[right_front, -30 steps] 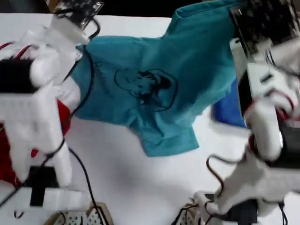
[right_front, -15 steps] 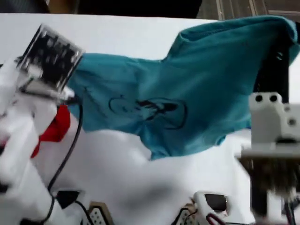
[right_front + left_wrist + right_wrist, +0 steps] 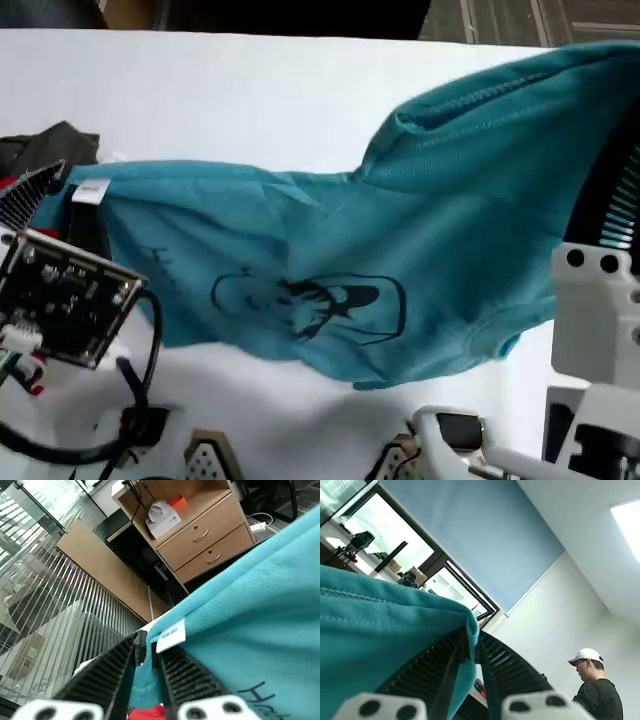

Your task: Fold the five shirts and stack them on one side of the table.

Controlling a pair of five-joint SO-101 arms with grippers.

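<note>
Holding the teal shirt (image 3: 400,250) stretched in the air over the counter (image 3: 250,90), the left claw (image 3: 147,642) is clamped on its labelled edge and the right claw (image 3: 472,640) on the opposite edge. Lowering both together, with the cloth taut, should land it flat.

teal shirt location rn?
High view: the teal shirt hangs stretched over the table, left gripper shut on its label end, right gripper on the opposite edge; a dark garment lies by the label end.

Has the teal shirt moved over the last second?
Yes. The teal shirt has stretched leftward across the table, its hem end now beside the dark garment.
</note>
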